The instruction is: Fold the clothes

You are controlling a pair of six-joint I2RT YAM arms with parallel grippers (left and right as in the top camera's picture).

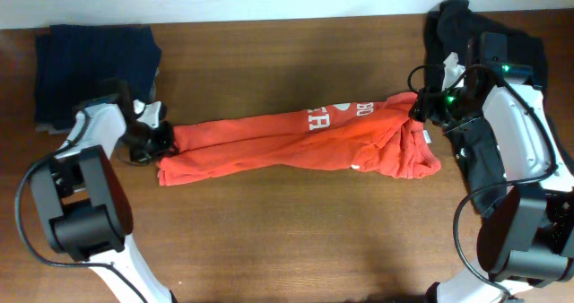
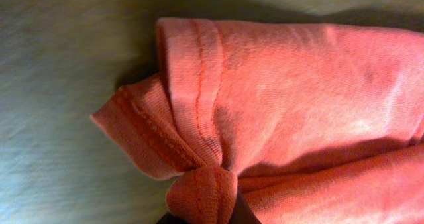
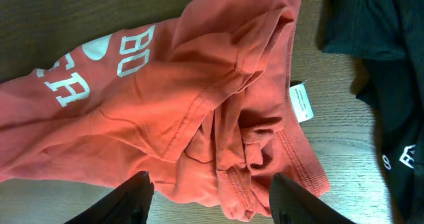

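The orange-red shirt [image 1: 296,146] lies stretched out in a long bundle across the middle of the table, its white lettering [image 1: 336,115] facing up. My left gripper [image 1: 161,140] sits at the shirt's left end and is shut on a bunched bit of its hem [image 2: 202,194]. In the left wrist view the shirt [image 2: 298,85] fills most of the picture. My right gripper [image 1: 421,110] hovers over the crumpled right end of the shirt [image 3: 165,105]. It is open, with its dark fingers [image 3: 129,201] on either side of the folds. Black garments [image 1: 457,25] lie at the back right.
A stack of navy-blue and grey garments [image 1: 94,65] sits at the back left corner. The black garment [image 3: 384,45] with white print lies just right of the shirt's collar end, near the white label [image 3: 301,101]. Bare wood [image 1: 296,240] stretches in front of the shirt.
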